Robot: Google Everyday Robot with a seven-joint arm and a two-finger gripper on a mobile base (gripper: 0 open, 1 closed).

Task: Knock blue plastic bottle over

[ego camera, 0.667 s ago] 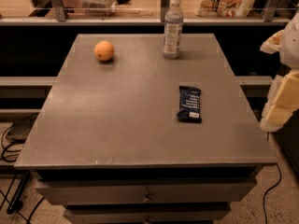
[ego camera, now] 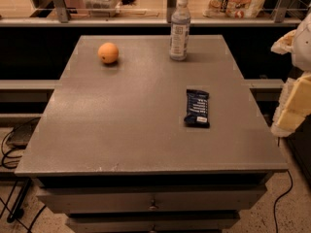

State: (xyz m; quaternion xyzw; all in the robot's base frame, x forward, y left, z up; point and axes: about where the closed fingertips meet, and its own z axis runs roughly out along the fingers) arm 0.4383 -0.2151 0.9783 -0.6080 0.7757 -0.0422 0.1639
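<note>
the blue plastic bottle point(ego camera: 180, 30) stands upright near the far edge of the gray surface point(ego camera: 121, 115). the gripper point(ego camera: 293, 108) hangs just beyond the surface's right edge; it is open and holds nothing.

Blue plastic bottle point(ego camera: 180, 30): clear with a bluish tint, white cap, pale label with dark print.
Orange ball point(ego camera: 108, 53): plain bright orange.
Snack wrapper point(ego camera: 197, 108): dark navy with small white lettering.
Table point(ego camera: 121, 125): matte grey top, finely speckled, with pale scuffs at the front edge.
Drawers point(ego camera: 146, 199): the same grey.
Gripper point(ego camera: 293, 108): at the right edge of the view, beside the table; cream-white and pale yellow.
Floor point(ego camera: 272, 222): beige, speckled.
Cables point(ego camera: 8, 154): black.
</note>
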